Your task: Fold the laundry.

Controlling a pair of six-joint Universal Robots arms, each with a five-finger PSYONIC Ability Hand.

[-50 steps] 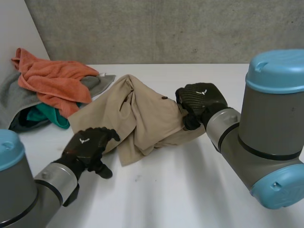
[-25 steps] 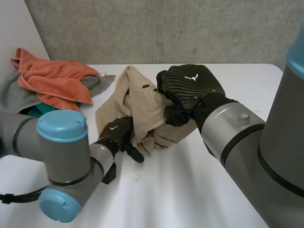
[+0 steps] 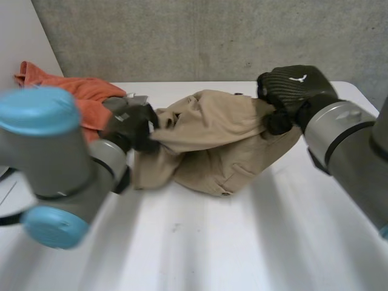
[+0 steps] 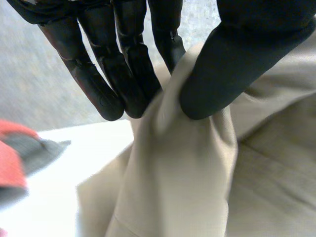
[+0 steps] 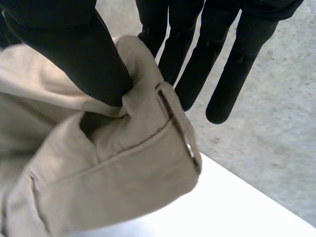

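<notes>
Left hand [image 3: 130, 127], at the left end of the tan trousers [image 3: 212, 139]: thumb and fingers pinch a fold of the cloth between them, confirmed in the left wrist view. A second ago this hand was open and low at the trousers' edge, fingers against the cloth; it has since taken hold and lifted. Just behind it sits the unsorted pile, orange towel [image 3: 85, 91] on top, close to the trousers but not caught up in them.

Between my hands the trousers are now pulled out in a raised band. They were a crumpled heap a second ago. The lower part rests on the table, and one button shows at the near edge.

Right hand [image 3: 291, 91], at the right end: thumb clamps the waistband beside a belt loop against the straight fingers.

Judgement: the garment is being opened out. No fold has been made yet, so the task is at an early stage.
</notes>
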